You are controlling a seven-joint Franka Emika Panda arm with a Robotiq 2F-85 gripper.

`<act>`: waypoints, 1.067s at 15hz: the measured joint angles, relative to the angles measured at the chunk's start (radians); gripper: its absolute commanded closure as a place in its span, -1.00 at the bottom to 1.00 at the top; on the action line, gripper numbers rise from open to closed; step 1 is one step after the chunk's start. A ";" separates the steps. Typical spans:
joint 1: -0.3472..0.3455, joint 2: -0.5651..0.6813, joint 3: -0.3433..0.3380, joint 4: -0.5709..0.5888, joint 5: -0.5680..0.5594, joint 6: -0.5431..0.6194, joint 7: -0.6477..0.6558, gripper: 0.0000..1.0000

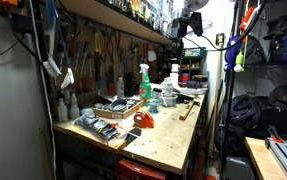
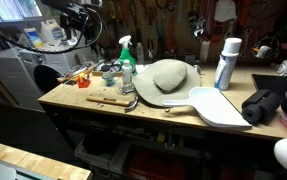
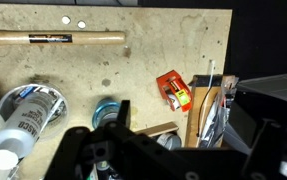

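My gripper [image 3: 178,140] hangs high above the wooden workbench [image 3: 103,75] and holds nothing; its dark fingers stand apart at the bottom of the wrist view. Below it lie a red tape dispenser [image 3: 174,90], a blue glass jar [image 3: 108,112] and a wood-framed tray of tools [image 3: 208,115]. A white can [image 3: 28,112] lies at the left. A wooden-handled hammer [image 3: 53,38] lies along the top. The arm shows in both exterior views, up near the shelf [image 1: 188,20] [image 2: 78,18].
A green spray bottle [image 1: 143,82] [image 2: 126,60] stands mid-bench. A grey hat [image 2: 168,80], a white dustpan-like board [image 2: 218,105] and a tall white can [image 2: 226,62] sit on the bench. Tools hang on the wall behind [image 1: 103,50]. A shelf runs overhead [image 1: 113,15].
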 measured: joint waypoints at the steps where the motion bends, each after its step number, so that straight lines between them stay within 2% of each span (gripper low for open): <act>1: -0.004 -0.001 0.003 -0.031 0.014 0.058 -0.036 -1.00; 4: -0.006 -0.005 0.015 -0.147 0.053 0.296 -0.143 -1.00; 7: -0.006 -0.009 0.025 -0.268 0.144 0.527 -0.243 -1.00; 9: -0.006 -0.009 0.035 -0.314 0.151 0.584 -0.249 -1.00; 13: -0.006 -0.009 0.039 -0.318 0.152 0.591 -0.249 -1.00; 16: -0.006 0.009 0.052 -0.328 0.152 0.649 -0.249 -1.00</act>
